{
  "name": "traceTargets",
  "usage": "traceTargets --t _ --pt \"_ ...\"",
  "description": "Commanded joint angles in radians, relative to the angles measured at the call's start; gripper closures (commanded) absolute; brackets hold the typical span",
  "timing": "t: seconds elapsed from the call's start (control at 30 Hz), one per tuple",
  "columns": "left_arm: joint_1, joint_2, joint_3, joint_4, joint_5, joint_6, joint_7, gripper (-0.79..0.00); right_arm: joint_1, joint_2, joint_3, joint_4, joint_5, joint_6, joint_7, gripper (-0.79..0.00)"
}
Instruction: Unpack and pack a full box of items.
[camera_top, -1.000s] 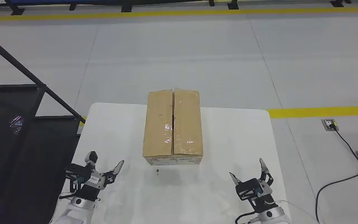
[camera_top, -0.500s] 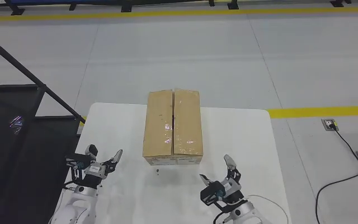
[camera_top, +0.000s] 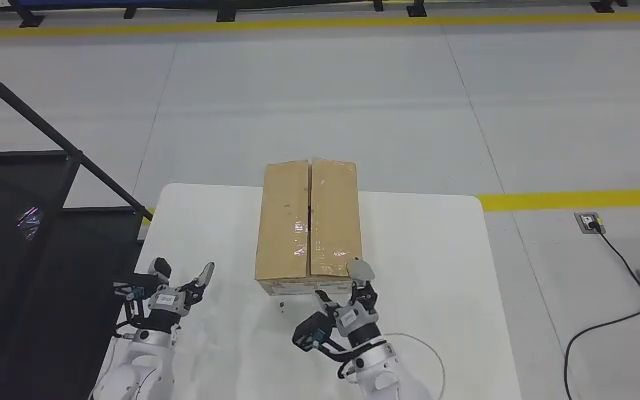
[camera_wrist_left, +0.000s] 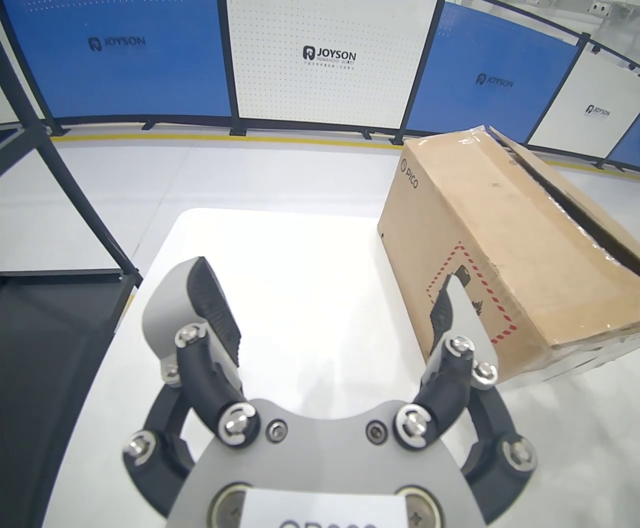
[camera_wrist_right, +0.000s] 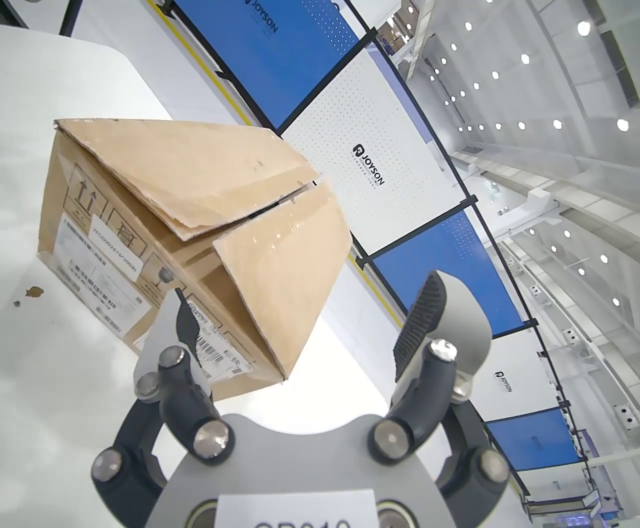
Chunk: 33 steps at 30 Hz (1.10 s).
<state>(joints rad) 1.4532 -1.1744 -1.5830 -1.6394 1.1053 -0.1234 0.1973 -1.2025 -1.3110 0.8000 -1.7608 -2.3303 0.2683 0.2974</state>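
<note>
Box (camera_wrist_right: 200, 165) flaps parted at near end, right wrist view.

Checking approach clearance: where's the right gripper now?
Top view: the right gripper is over the table, close in front of the box's near end, toward its right corner, jaws open.

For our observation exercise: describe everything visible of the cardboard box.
The box is brown cardboard, long and rectangular, flat on the white table. Its two top flaps meet along a taped central seam, slightly ajar. Labels cover the near end; a red dashed mark is on one side. The open right gripper is at that near end; contact unclear.
</note>
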Motion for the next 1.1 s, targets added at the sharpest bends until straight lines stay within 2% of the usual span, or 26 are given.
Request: traceTargets --t 0.0,0.3,0.33,0.4,0.43,0.47,0.53,0.67,0.7,0.73,0.77,0.8,1.07 --pt "-0.001 -0.001 -0.001 0.002 -0.007 0.001 0.001 -0.785 0.031 -0.012 -0.015 0.030 -0.008 0.004 0.007 -0.785" --pt "0.001 -0.004 -0.009 0.005 -0.009 -0.010 0.014 -0.785 0.102 -0.057 -0.051 0.130 -0.066 0.041 0.063 -0.785" --pt "0.001 -0.004 -0.010 0.005 -0.010 -0.011 0.014 -0.785 0.104 -0.061 -0.051 0.137 -0.066 0.042 0.064 -0.727" --pt "0.002 -0.004 -0.012 0.004 0.001 -0.009 0.019 -0.785 0.107 -0.067 -0.047 0.149 -0.069 0.049 0.066 -0.514" --pt "0.003 -0.005 -0.010 0.001 0.004 -0.010 0.022 -0.785 0.109 -0.069 -0.045 0.157 -0.074 0.050 0.068 -0.514" --pt "0.005 -0.005 -0.010 -0.001 0.006 -0.011 0.025 -0.785 0.112 -0.072 -0.045 0.163 -0.077 0.050 0.069 -0.391" --pt "0.008 -0.005 -0.010 -0.005 0.011 -0.010 0.029 -0.785 0.116 -0.079 -0.042 0.175 -0.075 0.048 0.069 -0.372" --pt "0.012 -0.007 -0.011 -0.004 0.016 -0.005 0.037 -0.785 0.119 -0.090 -0.039 0.191 -0.075 0.048 0.068 -0.200" --pt "0.013 -0.007 -0.011 -0.002 0.016 -0.006 0.039 -0.785 0.118 -0.092 -0.037 0.193 -0.074 0.047 0.067 -0.114" --pt "0.014 -0.008 -0.012 0.000 0.015 -0.006 0.040 -0.785 0.116 -0.094 -0.036 0.195 -0.075 0.047 0.065 -0.077" --pt "0.015 -0.008 -0.014 0.002 0.015 -0.005 0.042 -0.785 0.114 -0.096 -0.034 0.195 -0.076 0.047 0.063 -0.077" --pt "0.016 -0.009 -0.015 0.003 0.015 -0.002 0.044 -0.785 0.111 -0.098 -0.032 0.195 -0.076 0.044 0.059 0.000" --pt "0.020 -0.011 -0.026 0.008 0.018 0.002 0.051 -0.785 0.067 -0.100 -0.001 0.164 -0.063 0.005 -0.006 0.000"
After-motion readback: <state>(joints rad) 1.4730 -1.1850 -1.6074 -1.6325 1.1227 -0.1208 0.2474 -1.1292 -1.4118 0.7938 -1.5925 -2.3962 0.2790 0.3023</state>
